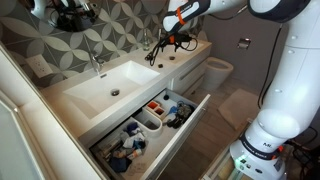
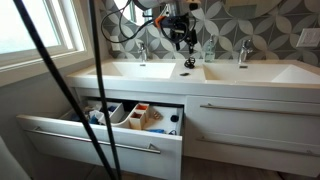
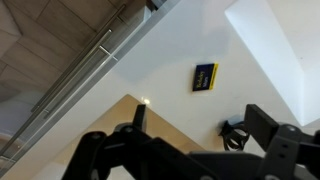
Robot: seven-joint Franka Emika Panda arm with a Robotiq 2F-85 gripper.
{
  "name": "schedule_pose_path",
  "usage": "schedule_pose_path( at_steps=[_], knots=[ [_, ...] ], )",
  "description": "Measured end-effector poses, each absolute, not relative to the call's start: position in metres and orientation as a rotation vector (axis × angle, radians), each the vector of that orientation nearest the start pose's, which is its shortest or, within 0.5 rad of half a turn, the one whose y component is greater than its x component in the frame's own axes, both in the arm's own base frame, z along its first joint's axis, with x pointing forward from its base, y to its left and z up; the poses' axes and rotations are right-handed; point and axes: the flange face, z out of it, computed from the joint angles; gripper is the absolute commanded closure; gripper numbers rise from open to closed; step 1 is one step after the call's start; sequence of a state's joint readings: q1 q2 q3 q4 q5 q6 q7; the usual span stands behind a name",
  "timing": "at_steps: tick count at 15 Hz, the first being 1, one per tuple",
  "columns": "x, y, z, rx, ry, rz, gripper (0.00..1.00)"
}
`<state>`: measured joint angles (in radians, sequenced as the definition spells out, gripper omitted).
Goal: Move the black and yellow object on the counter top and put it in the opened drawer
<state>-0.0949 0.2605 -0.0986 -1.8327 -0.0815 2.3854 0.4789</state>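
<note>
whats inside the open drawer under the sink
The opened drawer holds white divider bins with blue items, dark clutter and something orange-red. Its rear part is hidden beneath the counter top, and whatever lies deeper in the bins is covered.

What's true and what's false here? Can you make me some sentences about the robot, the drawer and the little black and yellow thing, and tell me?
1. The drawer under the counter top is pulled open. True.
2. The pincer is holding the black and yellow object. False: the object lies on the counter top, and the pincer is open above it with nothing between its fingers.
3. The drawer is empty. False: white bins with things in them sit inside it.
4. The counter top is white. True.
</note>
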Motion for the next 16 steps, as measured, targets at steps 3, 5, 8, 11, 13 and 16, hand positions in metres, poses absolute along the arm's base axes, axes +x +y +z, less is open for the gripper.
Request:
schedule_pose_path(
  at_steps=[3, 5, 8, 11, 13, 16],
  knots=[
    [0.663, -0.127, 0.391, -3.017, 1.033, -0.376, 0.00],
    [0.677, -0.128, 0.371, -3.025, 1.067, -0.318, 0.00],
    [0.697, -0.128, 0.346, -3.036, 1.093, -0.271, 0.00],
    [0.714, -0.127, 0.326, -3.044, 1.096, -0.242, 0.00],
    [0.721, -0.127, 0.320, -3.039, 1.100, -0.229, 0.00],
    [0.724, -0.127, 0.322, -3.037, 1.102, -0.229, 0.00]
  ],
)
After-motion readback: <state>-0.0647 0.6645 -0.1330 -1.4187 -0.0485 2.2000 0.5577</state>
